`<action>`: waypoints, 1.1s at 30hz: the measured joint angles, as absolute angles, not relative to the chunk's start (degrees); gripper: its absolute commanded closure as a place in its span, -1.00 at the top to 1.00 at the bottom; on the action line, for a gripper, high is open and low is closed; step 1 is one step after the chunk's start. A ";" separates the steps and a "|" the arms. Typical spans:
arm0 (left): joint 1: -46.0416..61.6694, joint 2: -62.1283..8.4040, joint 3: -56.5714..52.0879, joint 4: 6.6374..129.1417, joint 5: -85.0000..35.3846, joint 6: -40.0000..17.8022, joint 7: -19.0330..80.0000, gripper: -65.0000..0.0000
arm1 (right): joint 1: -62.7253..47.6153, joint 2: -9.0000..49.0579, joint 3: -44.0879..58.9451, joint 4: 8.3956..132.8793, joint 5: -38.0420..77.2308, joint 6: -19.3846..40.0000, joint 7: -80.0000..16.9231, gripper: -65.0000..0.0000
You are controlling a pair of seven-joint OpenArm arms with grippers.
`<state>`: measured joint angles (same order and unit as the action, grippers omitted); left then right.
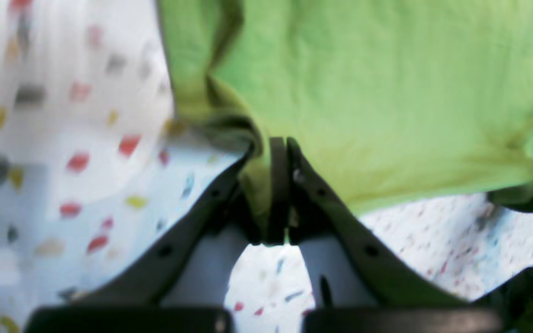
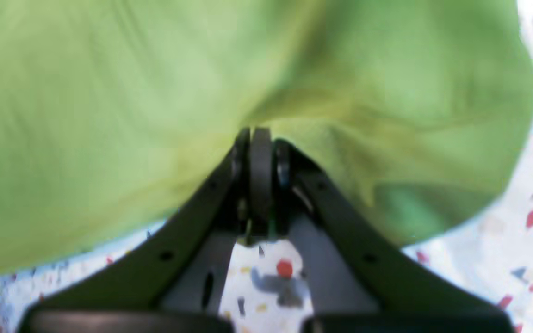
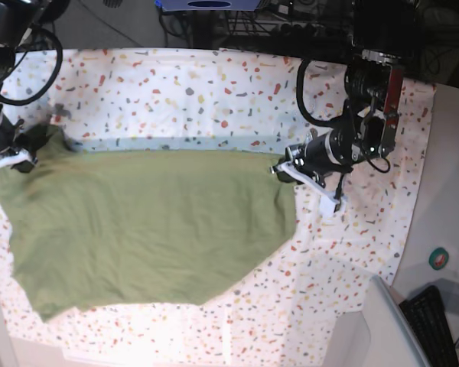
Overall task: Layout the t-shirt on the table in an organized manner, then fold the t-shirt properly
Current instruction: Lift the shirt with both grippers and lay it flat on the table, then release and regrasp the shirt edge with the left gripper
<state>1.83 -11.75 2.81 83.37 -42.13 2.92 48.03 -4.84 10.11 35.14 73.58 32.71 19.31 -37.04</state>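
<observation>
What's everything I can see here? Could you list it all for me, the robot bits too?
t-shirt: one, olive green, spread across the table, top edge pulled taut between the two grippers.
table: one, white cover with red, orange, yellow and grey flecks, under the shirt.
tape roll: one, green, on the grey surface at the right edge.
keyboard: one, black, bottom right corner, partly cut off.
left gripper: one, black, shut on the shirt's edge, on the base view's right.
right gripper: one, black, shut on the shirt's edge, on the base view's left.
</observation>
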 measured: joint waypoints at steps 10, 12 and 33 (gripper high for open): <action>9.08 -14.09 3.29 83.29 -42.15 2.96 41.28 -1.00 | -11.51 8.54 30.94 73.49 32.82 19.25 -37.41 -1.00; 9.47 -13.74 3.40 83.31 -42.11 2.98 41.12 -1.00 | -12.80 8.97 31.00 73.49 32.82 19.20 -37.41 -1.00; 19.53 -13.74 -8.34 97.06 -42.09 3.60 41.36 0.84 | -17.87 6.42 37.32 91.92 32.27 18.63 -37.23 0.01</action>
<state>19.53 -13.74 -8.34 97.06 -42.09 3.60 41.36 -17.87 6.42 37.32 91.92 32.27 18.63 -37.23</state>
